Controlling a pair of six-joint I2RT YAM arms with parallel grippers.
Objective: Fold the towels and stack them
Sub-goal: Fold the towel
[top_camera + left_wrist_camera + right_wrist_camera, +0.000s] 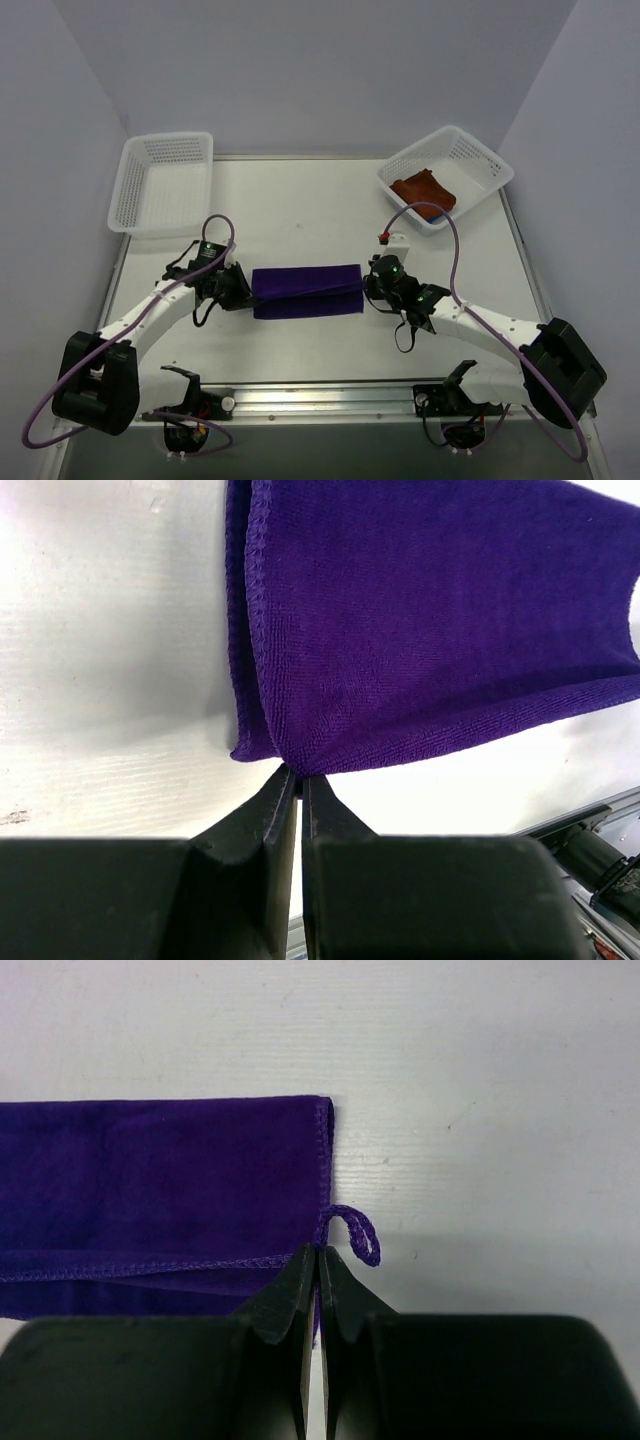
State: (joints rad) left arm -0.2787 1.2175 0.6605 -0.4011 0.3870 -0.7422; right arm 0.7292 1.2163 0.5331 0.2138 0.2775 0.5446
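A dark purple towel [306,290] lies folded into a long strip at the middle of the table, between my two grippers. My left gripper [243,290] is shut on the strip's left corner; in the left wrist view the tips [298,773] pinch the bunched purple towel [430,630]. At the right end, my right gripper [365,290] is shut on the towel's edge. The right wrist view shows its tips [318,1250] closed on the hem of the purple towel [160,1190], beside a small hanging loop [360,1232]. A rust-brown towel [423,188] lies in the right basket [470,140].
An empty white mesh basket [165,137] stands at the back left. The right basket sits at the back right, tilted, with a sliver of blue under the brown towel. Purple cables loop from both arms. A metal rail [320,398] runs along the near edge.
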